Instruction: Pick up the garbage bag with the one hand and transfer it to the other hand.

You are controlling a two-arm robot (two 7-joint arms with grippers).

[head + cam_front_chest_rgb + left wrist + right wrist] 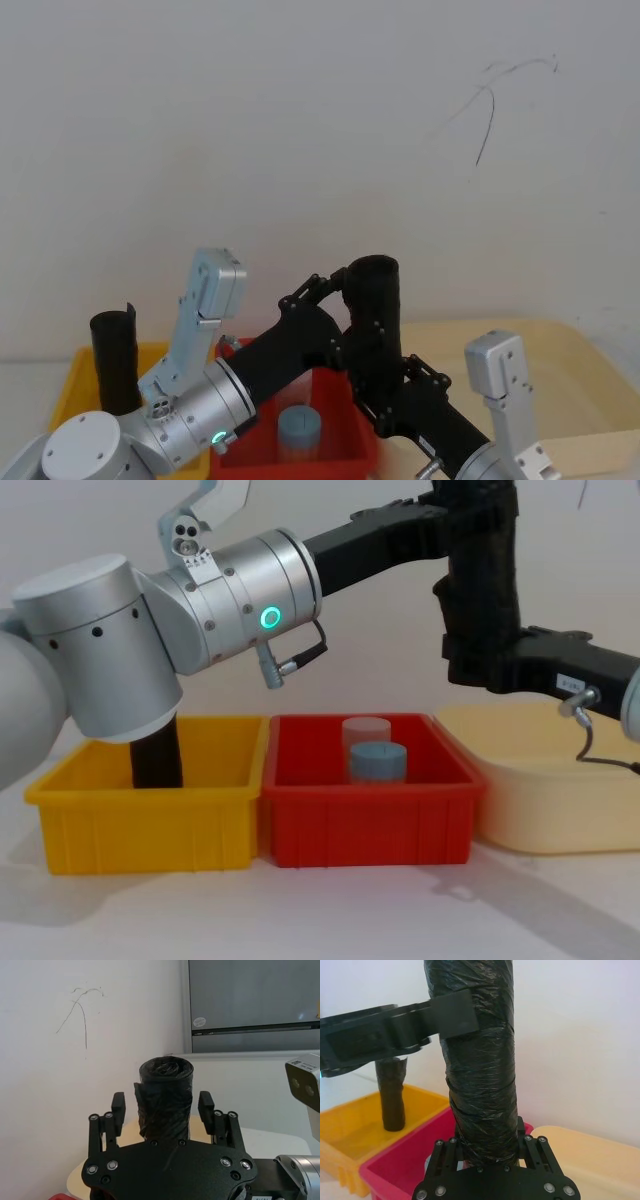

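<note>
White scribbled wall [250, 120] — garbage bag [372, 300] aloft

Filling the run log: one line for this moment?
stage: handover | garbage bag: upright above red bin | right gripper: jaws shut on its lower end | left gripper: jaws open beside its top

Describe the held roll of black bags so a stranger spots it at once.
Find the red bin, middle of three. Above its right side, in the air, an upright roll of black bags is clamped near its foot by the right gripper, the left gripper open around its top. Its twin stands in the yellow bin; this one is airborne.
</note>
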